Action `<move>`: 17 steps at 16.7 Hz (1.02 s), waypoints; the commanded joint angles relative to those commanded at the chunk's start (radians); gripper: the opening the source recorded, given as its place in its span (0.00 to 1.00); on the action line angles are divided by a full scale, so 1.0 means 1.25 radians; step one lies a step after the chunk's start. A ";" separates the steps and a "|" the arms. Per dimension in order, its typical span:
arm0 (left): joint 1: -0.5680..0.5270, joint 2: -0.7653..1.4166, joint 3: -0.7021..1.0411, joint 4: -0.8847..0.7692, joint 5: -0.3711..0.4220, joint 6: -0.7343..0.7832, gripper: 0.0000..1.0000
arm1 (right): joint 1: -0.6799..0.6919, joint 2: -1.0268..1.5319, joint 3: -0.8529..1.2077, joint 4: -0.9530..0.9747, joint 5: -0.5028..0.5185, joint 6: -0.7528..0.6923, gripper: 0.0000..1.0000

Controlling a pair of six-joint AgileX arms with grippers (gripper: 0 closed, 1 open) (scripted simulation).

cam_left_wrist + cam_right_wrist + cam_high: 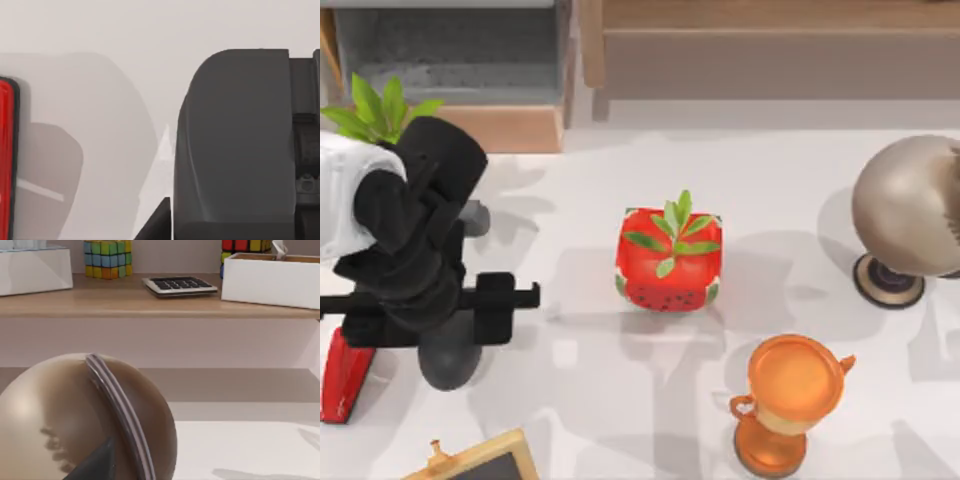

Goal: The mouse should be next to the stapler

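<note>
From above, the left gripper hangs over the table's left side, directly above the mouse, whose dark rounded end pokes out below it toward the near edge; the stapler lies just beside the mouse at the far left. Whether the fingers are clamped on the mouse or apart around it I cannot tell from here, since the gripper body covers them. The risk, as I judge it, is a sideways drift while lowering or letting go: the mouse could knock the stapler askew, or slide off its smooth curved shell and roll away. In the left wrist view, the mouse sits close under the camera with bare table beside it, and the stapler is a red strip apart from it at the frame's edge; no fingertip is clear, so contact stays uncertain. The right wrist view looks past a globe toward a shelf holding a calculator; the right arm seems parked at the right side.
</note>
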 joint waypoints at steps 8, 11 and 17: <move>0.000 0.029 -0.024 0.016 0.002 0.000 0.00 | 0.000 0.000 0.000 0.000 0.000 0.000 1.00; 0.000 0.037 -0.032 0.016 0.002 0.000 0.00 | 0.000 0.000 0.000 0.000 0.000 0.000 1.00; 0.000 0.037 -0.032 0.016 0.002 0.000 0.30 | 0.000 0.000 0.000 0.000 0.000 0.000 1.00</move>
